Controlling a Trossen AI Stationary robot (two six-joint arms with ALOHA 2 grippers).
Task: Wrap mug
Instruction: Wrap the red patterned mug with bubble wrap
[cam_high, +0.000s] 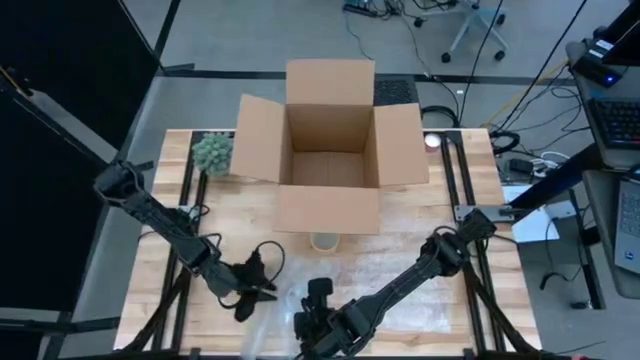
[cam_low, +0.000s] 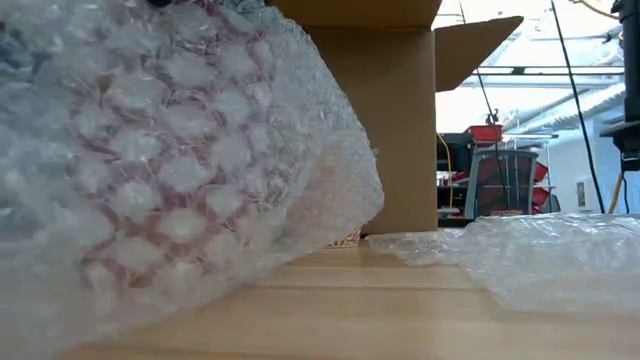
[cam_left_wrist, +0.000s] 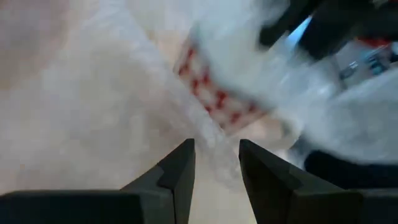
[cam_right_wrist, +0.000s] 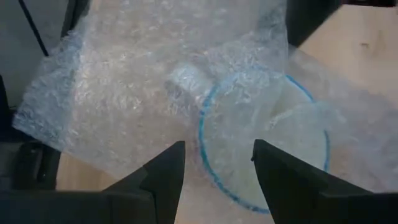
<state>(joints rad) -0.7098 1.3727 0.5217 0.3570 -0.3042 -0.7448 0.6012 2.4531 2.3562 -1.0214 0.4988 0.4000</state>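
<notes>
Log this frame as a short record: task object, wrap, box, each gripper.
mug: blue-rimmed, under bubble wrap, near table edge
bubble wrap: draped over mug, spread across table
cardboard box: open, flaps out, far side
left gripper: open, at the wrap
right gripper: open, above mug
plant: beside box

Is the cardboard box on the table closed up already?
No. In the high view the cardboard box stands with all its flaps folded outward and its inside bare to the camera.
</notes>
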